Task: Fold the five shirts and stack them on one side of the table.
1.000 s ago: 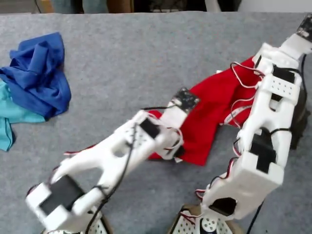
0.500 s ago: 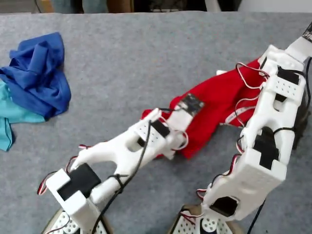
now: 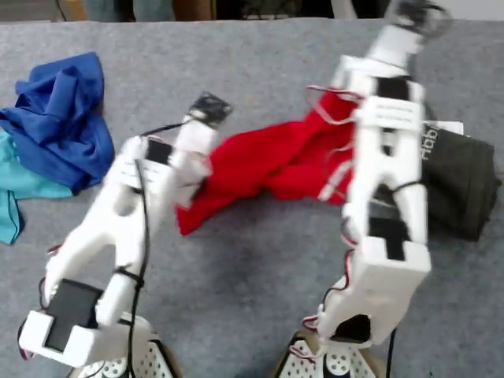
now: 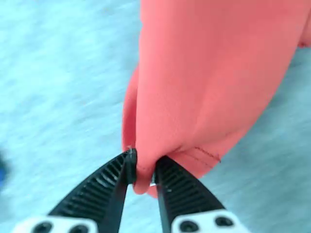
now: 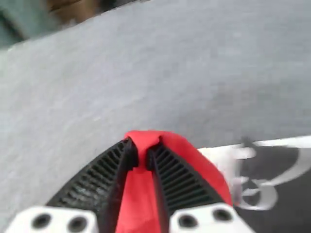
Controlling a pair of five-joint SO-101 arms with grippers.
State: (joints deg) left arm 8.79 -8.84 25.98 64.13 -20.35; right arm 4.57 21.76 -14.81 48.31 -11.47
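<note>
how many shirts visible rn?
4: blue shirt crumpled at table's left, teal shirt partly under it, red shirt mid-table held by left gripper and right gripper, dark shirt folded at right. A fifth may be hidden.

Shirt (image 3: 268, 161) between heap (image 3: 59, 126) and folded pile (image 3: 461, 185)
</note>
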